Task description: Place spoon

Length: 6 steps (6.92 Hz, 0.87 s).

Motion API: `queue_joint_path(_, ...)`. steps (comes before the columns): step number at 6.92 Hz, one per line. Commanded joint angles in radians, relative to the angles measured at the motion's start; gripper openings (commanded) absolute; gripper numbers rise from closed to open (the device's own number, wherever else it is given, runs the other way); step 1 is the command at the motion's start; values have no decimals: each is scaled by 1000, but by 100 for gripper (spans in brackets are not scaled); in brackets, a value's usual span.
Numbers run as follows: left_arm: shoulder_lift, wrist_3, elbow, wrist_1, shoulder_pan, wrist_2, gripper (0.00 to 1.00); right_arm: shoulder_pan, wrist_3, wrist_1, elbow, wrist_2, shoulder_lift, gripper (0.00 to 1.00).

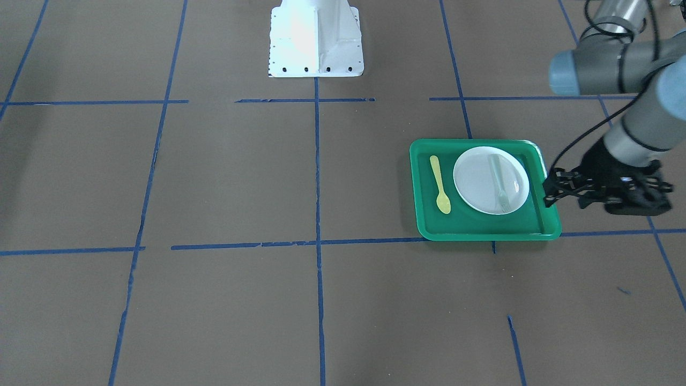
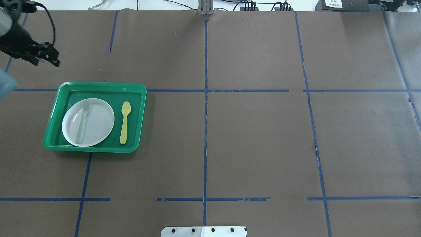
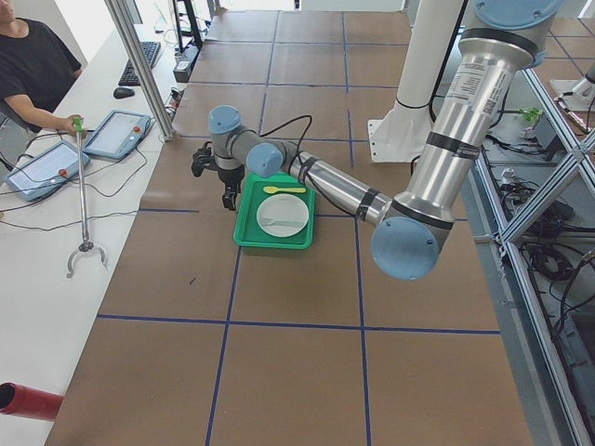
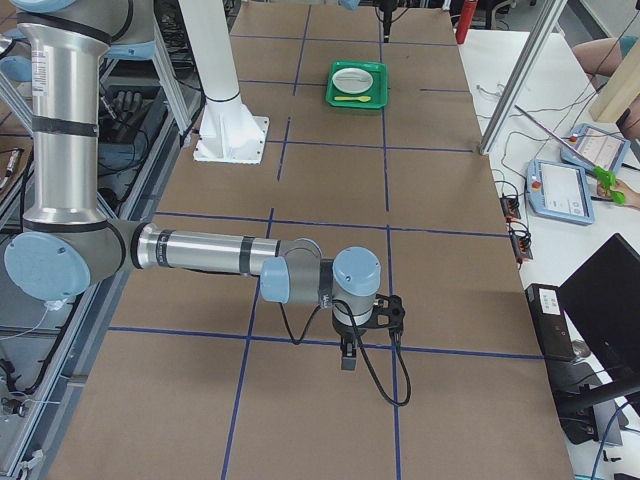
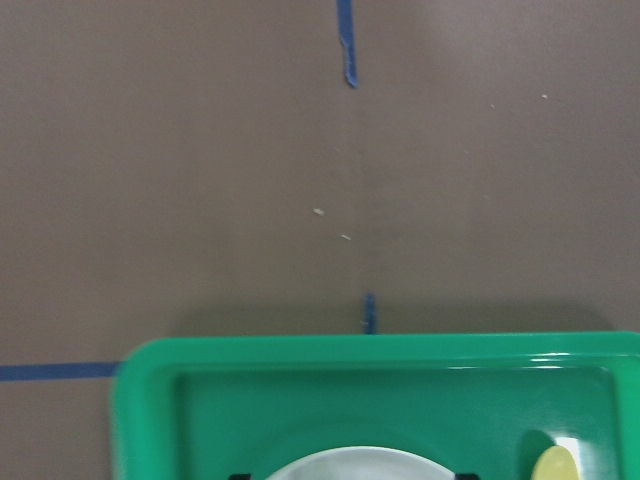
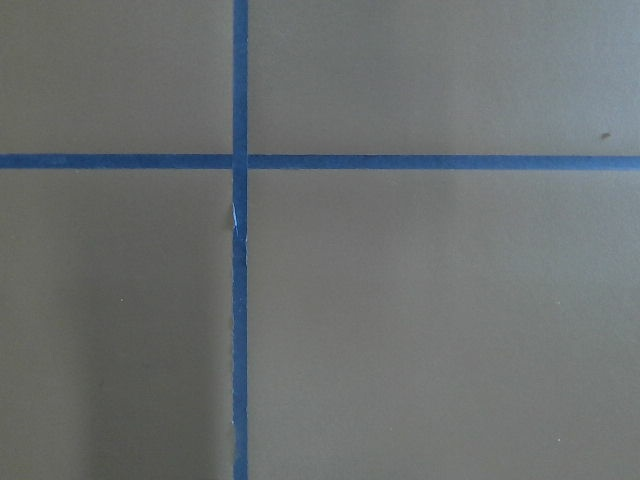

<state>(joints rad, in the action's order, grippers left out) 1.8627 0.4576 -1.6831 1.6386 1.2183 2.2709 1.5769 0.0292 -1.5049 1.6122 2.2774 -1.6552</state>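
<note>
The spoon [image 1: 440, 185] lies flat on the floor of the green tray [image 1: 482, 234], just beside the white plate [image 1: 477, 182] and clear of its rim. A pale fork [image 1: 498, 179] rests on the plate itself. In the overhead view the spoon sits on the right side of the plate. Its long axis runs up and down the frame, bowl toward the top and handle toward the bottom, about parallel to the fork.

The left gripper [image 1: 549, 190] is empty, with its jaws spread wide. It hovers over the bench [image 1: 241, 177], outside the tray. In the overhead view it sits in the upper left of the frame, above the tray's top left corner. From there the spoon lies down and to the right, past the near rim and across the plate. In the front-facing view the plate stands between gripper and spoon.

The right gripper [image 4: 368, 340] hangs over bare bench well apart from the tray, and shows only in the side view, with its jaws wide open. The left arm is much the nearer. Any reach for the spoon would probably mean passing over the plate and closing across the slim handle.
</note>
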Motion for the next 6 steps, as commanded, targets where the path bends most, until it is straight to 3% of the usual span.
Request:
queue_joint_path(1,-109,-376,69,-22,247,47,74,0,0,0,0,1,0,100)
queue_joint_path(5,-143,-759,221,-121,481,45,74,0,0,0,0,-1,0,100)
queue_joint_path(6,-178,-769,205,-123,483,47,100,0,0,0,0,1,0,100)
